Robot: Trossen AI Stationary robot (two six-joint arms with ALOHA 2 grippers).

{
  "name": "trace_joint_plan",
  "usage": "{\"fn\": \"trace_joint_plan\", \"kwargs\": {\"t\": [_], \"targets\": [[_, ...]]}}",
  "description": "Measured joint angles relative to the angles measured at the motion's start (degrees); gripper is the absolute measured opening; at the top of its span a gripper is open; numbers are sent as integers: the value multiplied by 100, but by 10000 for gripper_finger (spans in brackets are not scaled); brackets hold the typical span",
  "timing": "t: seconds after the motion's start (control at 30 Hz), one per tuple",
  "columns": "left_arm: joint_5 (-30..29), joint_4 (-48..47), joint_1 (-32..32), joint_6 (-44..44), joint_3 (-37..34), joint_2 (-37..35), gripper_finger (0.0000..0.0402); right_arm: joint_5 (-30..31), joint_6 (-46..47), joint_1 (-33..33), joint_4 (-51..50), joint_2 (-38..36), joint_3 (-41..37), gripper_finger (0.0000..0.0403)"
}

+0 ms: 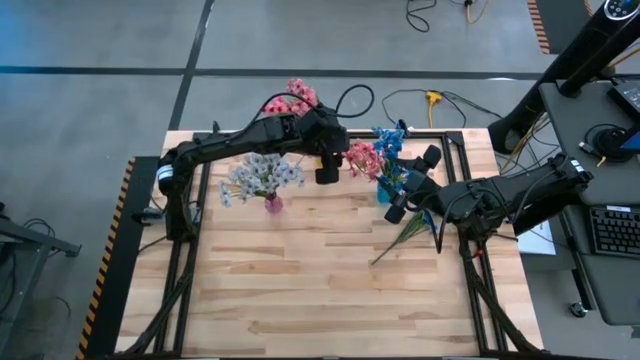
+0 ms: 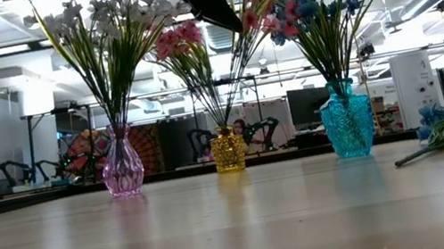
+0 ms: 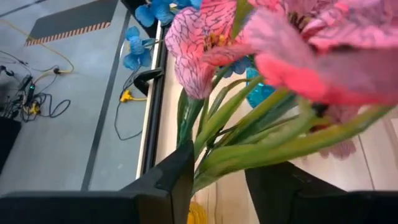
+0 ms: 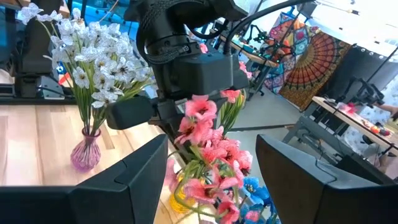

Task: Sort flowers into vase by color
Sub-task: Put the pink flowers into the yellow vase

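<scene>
Left wrist view shows you your left fingers [image 3: 217,186] gripping smooth green stems of pink flowers [image 3: 280,43]; right fingers [image 4: 211,186] stand open.

Place: open-plan lab or office workspace.
Floor: grey concrete [image 1: 90,200] with dark tape lines and loose cables [image 1: 440,100].
Table: wood-plank table [image 1: 320,270] on a black frame, hazard-striped floor mat beside it.
Side desk: keyboard [image 1: 612,230] beside the rig.
Background: monitors [image 2: 307,106], office chairs [image 2: 13,170], exposed ceiling ducts and strip lights.
</scene>
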Motion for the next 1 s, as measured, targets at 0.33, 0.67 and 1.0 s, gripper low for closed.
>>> {"fn": "trace_joint_plan", "kwargs": {"t": [0.33, 0.67, 1.0], "targets": [[67, -24, 28, 295, -11, 48, 204, 2, 65, 0, -144, 4, 0, 237], [210, 86, 33, 422, -26, 94, 217, 2, 68, -2, -160, 4, 0, 237], [208, 133, 39, 420, -26, 94, 85, 2, 107, 0, -160, 4, 0, 237]]}}
